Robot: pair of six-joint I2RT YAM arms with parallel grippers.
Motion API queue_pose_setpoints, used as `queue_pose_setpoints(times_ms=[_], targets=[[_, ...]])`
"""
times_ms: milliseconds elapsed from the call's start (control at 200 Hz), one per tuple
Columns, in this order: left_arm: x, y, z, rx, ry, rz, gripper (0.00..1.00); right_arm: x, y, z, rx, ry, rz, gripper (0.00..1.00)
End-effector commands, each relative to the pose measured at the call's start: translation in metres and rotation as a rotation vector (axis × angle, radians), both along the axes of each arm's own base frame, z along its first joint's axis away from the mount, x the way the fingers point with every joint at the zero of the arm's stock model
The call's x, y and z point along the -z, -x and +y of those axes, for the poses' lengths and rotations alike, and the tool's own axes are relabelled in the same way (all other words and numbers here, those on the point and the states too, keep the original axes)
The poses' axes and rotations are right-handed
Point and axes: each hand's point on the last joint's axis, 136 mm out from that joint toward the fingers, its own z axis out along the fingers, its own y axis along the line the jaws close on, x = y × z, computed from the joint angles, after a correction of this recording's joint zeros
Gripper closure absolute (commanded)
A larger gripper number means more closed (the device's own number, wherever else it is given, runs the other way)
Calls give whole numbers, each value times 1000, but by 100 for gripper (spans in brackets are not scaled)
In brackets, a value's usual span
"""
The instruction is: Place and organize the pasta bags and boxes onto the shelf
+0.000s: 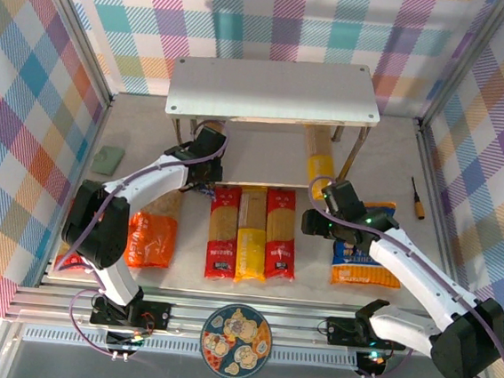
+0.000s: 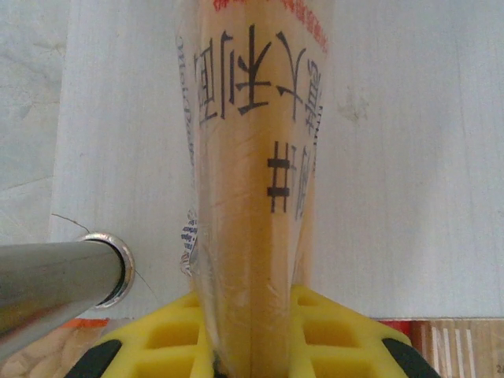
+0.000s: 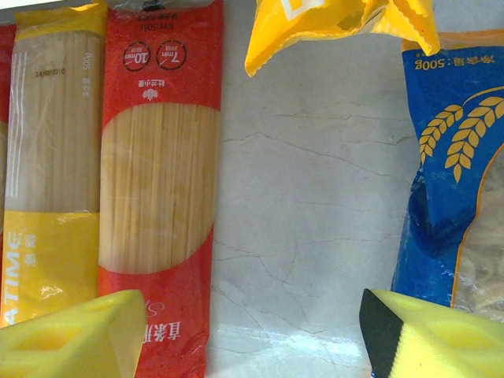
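The shelf [image 1: 271, 88] stands at the back with its grey top bare. My left gripper [image 1: 206, 142] is at its front left leg [image 2: 55, 279], shut on a tan-brown pasta box [image 2: 252, 157] that points away from the wrist between the yellow fingers [image 2: 331, 331]. Two red pasta boxes [image 1: 222, 231] [image 1: 281, 232] and a yellow one [image 1: 252, 238] lie side by side mid-table. Another yellow box [image 1: 315, 164] lies partly under the shelf. My right gripper [image 1: 327, 201] [image 3: 252, 339] hangs open over bare table between the red box [image 3: 157, 197] and the blue bag [image 3: 457, 173]. An orange bag [image 1: 152, 237] lies at the left.
A green pad [image 1: 108, 158] lies by the left wall and a screwdriver [image 1: 419, 198] by the right wall. A decorated plate [image 1: 236, 339] sits on the near rail between the arm bases. Plaid walls close in the table on three sides.
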Motion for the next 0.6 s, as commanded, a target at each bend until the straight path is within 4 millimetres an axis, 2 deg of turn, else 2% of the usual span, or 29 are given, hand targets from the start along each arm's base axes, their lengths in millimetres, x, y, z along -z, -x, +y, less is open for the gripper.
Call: queue_pose_setpoints(times_ms=[0, 345, 500, 595], targets=[[-42, -38, -2, -39, 44, -171, 100, -8, -3, 3, 9, -6, -8, 27], [-29, -42, -3, -39, 56, -125, 100, -10, -4, 4, 11, -3, -7, 27], [-26, -41, -3, -41, 57, -114, 84, -11, -4, 4, 9, -6, -10, 27], [-25, -41, -2, -44, 58, -109, 80, -11, -4, 4, 8, -4, -10, 27]])
